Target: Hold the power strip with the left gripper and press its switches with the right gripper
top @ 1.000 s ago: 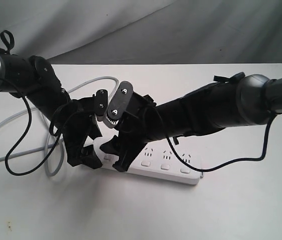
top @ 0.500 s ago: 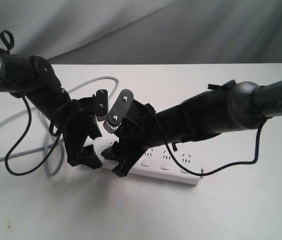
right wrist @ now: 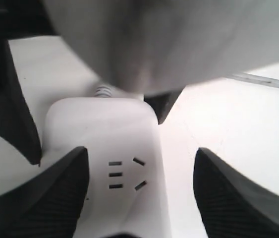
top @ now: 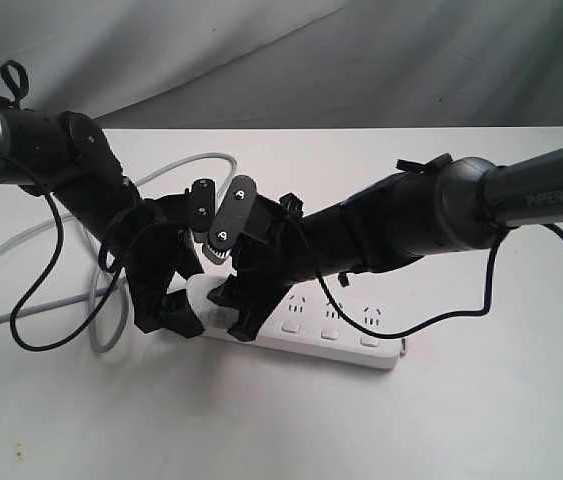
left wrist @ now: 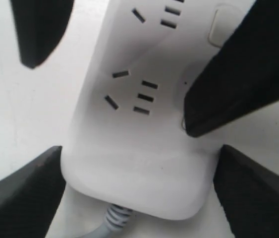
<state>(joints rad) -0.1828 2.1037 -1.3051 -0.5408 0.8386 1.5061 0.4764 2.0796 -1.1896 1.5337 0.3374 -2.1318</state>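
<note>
exterior view: the power strip (top: pixel 336 335) lies flat on the white table (top: pixel 461 420), and its grey cord (top: pixel 1 250) loops off to the left. the left gripper (top: pixel 171 318) and right gripper (top: pixel 231 315) crowd over the cord end and hide two sockets. three switches (top: pixel 329 333) show on the bare stretch. how the jaws stand is lost in the black tangle here.

left wrist view: the left gripper's jaws are spread to the strip's width, pads against both long edges at the rounded cord end. one right finger (left wrist: pixel 238 74) sits on the switch row; whether it presses, i cannot tell.

right wrist view: the right gripper's jaws gape wide, grasping nothing. a blurred grey mass (right wrist: pixel 179 39) blocks the far side.
</note>
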